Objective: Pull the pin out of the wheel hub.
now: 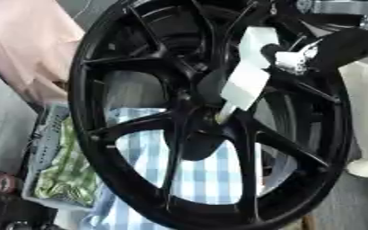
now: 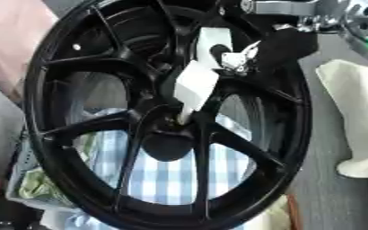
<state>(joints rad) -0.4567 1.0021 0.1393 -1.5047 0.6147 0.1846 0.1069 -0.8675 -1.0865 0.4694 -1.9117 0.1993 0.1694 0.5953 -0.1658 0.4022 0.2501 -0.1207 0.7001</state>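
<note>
Reaching in from the upper right, the right hand (image 1: 297, 58) hung over the face of the black wheel hub (image 1: 179, 117), which stood nearly upright and filled most of both views. That tilt seemed to serve the job: it turned the spokes and the centre bore toward the head camera, so that the pin (image 2: 196, 87) could be approached squarely from the front. The pin showed as a white, flat-sided piece, its narrow lower end seated in the hub's centre where the spokes met and its broad upper end leaning up toward the hand.

The hand's silver-and-black fingers (image 2: 238, 57) appeared curled against the pin's upper part, not closed around it, though the dark palm hid how the thumb sat. Judging from the seated tip, the pin had not yet come out.

Behind the spokes lay a blue checked cloth (image 1: 211, 175), with a green checked one (image 1: 65, 179) beside it at lower left, probably padding beneath the rim. The left hand showed in neither view.
</note>
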